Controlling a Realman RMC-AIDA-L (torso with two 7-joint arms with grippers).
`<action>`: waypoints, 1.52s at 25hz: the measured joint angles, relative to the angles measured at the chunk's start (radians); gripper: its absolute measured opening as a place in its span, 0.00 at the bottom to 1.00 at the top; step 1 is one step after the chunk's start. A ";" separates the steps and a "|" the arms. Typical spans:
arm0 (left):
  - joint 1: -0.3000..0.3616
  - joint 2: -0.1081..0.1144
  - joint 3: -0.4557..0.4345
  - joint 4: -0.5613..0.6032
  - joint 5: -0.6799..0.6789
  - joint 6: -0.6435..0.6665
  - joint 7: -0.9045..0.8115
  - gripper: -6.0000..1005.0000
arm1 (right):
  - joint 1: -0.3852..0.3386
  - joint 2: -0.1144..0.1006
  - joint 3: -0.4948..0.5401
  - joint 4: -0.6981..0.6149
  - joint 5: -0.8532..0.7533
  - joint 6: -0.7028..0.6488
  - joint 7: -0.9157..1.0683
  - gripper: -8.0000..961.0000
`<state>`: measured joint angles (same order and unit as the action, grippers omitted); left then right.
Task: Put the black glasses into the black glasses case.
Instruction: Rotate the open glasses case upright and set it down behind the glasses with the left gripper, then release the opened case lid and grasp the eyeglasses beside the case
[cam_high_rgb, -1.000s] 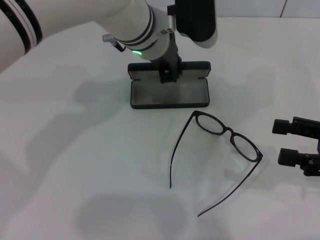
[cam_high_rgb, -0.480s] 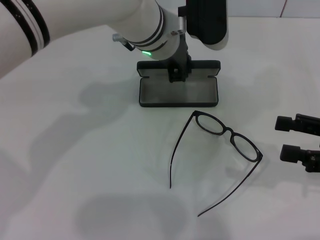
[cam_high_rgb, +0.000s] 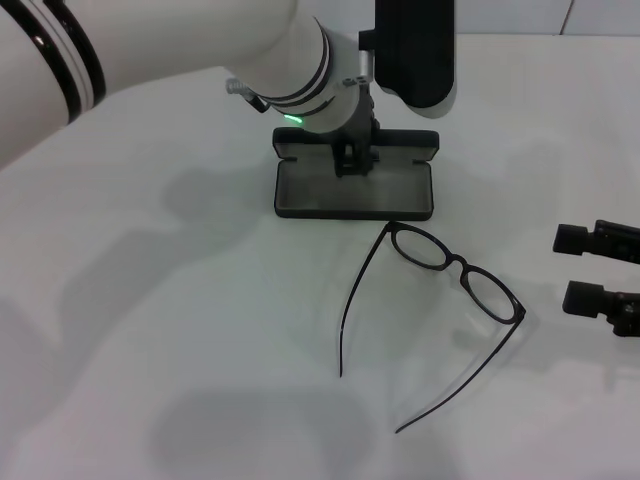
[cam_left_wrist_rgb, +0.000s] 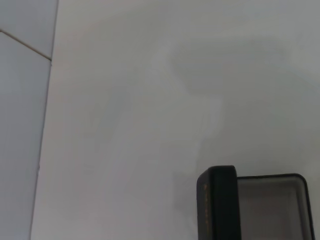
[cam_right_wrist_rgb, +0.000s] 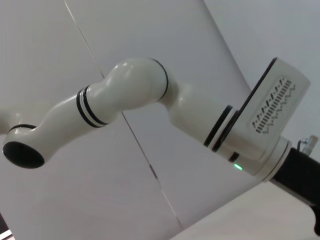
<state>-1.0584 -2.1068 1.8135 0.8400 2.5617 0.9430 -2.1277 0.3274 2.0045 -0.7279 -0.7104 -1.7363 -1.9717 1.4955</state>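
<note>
Head view shows the black glasses case (cam_high_rgb: 354, 177) lying open on the white tabletop (cam_high_rgb: 180, 330), with the left gripper (cam_high_rgb: 354, 157) down at its hinge side, fingers seemingly pinched on the raised lid, though the wrist hides them. The black glasses (cam_high_rgb: 455, 268) lie unfolded just in front of the case, temple arms spread. The right gripper (cam_high_rgb: 597, 270) waits at the tabletop's right edge, fingers apart; grabbed with arms splayed, the glasses may not fit or could snag the rim.

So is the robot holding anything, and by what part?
The left gripper grips the black glasses case at its hinge edge; the right gripper holds nothing.
</note>
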 joint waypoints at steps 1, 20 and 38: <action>0.001 0.000 0.000 0.001 0.000 0.000 -0.004 0.25 | 0.000 0.000 0.002 0.000 0.001 -0.001 -0.001 0.79; 0.266 0.012 -0.241 0.477 -0.234 0.035 -0.013 0.44 | 0.035 -0.047 -0.008 -0.262 -0.150 0.098 0.242 0.78; 0.680 0.014 -0.440 0.163 -1.231 0.187 0.721 0.44 | 0.584 -0.043 -0.194 -0.186 -0.770 0.157 0.771 0.75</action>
<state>-0.3780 -2.0924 1.3734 1.0033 1.3302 1.1296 -1.4064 0.9117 1.9613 -0.9222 -0.8964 -2.5064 -1.8147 2.2661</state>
